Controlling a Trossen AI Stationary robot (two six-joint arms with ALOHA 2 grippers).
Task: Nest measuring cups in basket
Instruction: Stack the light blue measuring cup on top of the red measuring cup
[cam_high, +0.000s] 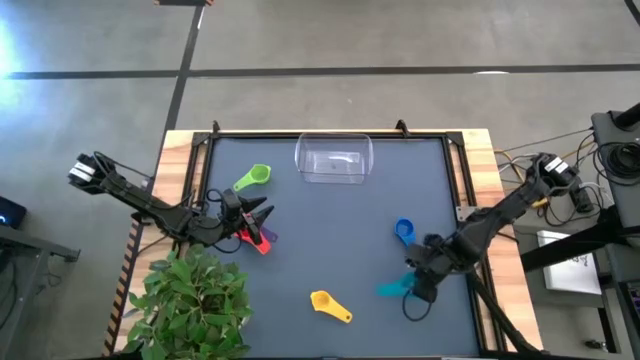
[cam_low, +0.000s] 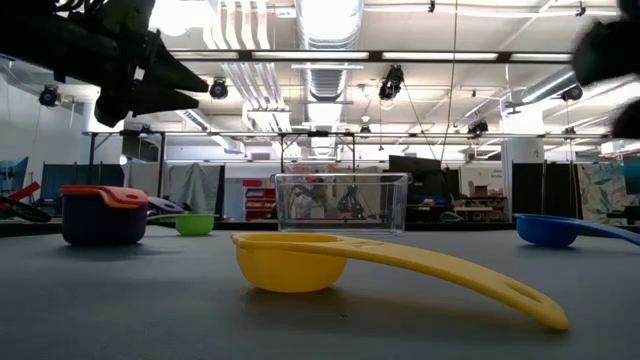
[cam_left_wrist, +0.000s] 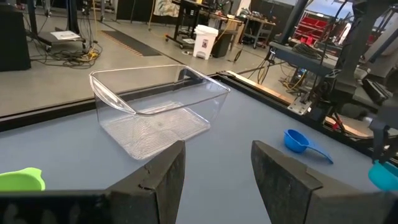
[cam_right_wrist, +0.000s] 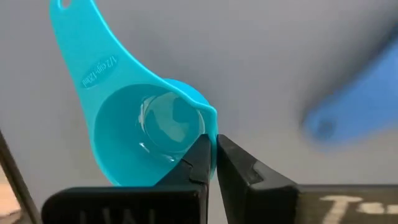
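Observation:
The clear basket stands near the table's far edge. My left gripper hangs open above a stack of red, orange and dark cups and touches nothing. A green cup lies between that stack and the basket. The blue cup and the yellow cup rest on the mat. My right gripper is shut on the teal cup toward the table's near right. My right gripper pinches the teal cup's bowl rim on the side opposite the handle, one finger inside the bowl and the other finger outside. The fingers come from above. The bowl opens upward and the handle points away. Whether it is lifted clear does not show.
A potted plant stands at the table's near left corner, close to my left arm. Wooden rails edge the dark mat. Open mat lies in the middle, between the basket and the yellow cup.

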